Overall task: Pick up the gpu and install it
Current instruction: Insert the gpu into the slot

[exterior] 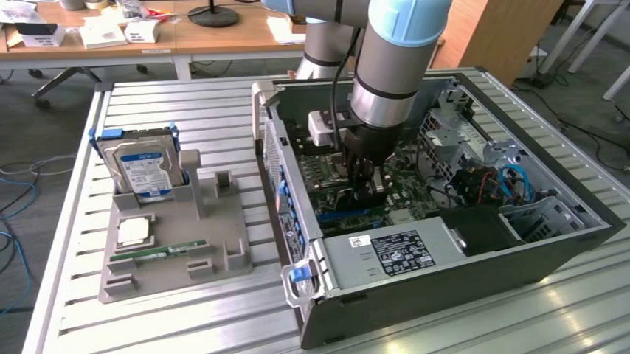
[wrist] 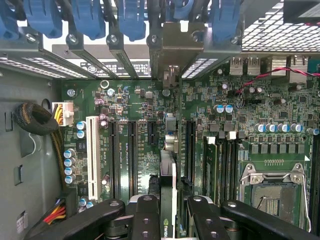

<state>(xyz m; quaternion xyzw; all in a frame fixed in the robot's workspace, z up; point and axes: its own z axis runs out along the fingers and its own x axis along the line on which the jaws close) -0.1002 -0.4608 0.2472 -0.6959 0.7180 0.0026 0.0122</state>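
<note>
grip: gripper (wrist: 169,212) fingers (wrist: 145,217) clenched on the gpu (wrist: 168,180), edge-on over the motherboard (wrist: 250,100) slots, centre of exterior view | handling: judged light, stiff, fragile; best held by flat faces, clear of contacts | surface: open computer case (exterior: 551,251) on slatted table (exterior: 177,310) | room: desks (exterior: 99,44) upper left

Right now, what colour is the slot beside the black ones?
The slot is white; shows best in the wrist view.

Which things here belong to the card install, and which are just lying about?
In the job: gripper, the graphics card it holds, motherboard, computer case.
Lying about: hard drive, processor, memory stick, grey holder.
</note>
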